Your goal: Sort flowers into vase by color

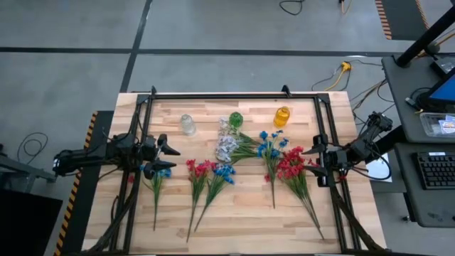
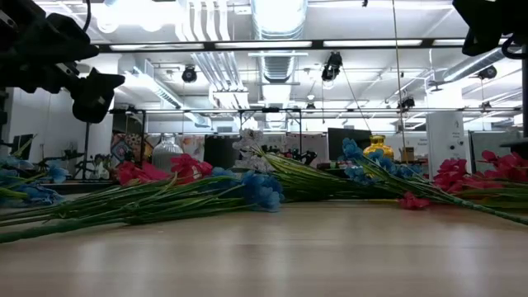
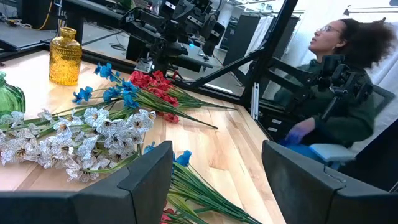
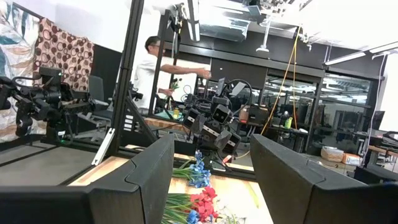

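**Nothing picked yet**

High view: my left gripper (image 1: 168, 156) and right gripper (image 1: 318, 165) hover at the tabletop (image 1: 242, 213) edges, jaws spread, empty. Flowers (image 1: 213, 174) lie flat before 3 vases (image 1: 235, 119). Next, I'd judge: pinch 1 stem.

Low view: workshop ceiling lights.

Left wrist view: a person (image 3: 336, 93) sits beyond.

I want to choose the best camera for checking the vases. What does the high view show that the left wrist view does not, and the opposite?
Only the high view shows the clear vase, both arms, and all the flowers on the table. Only the left wrist view shows a seated person beyond the table and the left claw open up close. Both show the yellow vase, the green vase and the white flowers.
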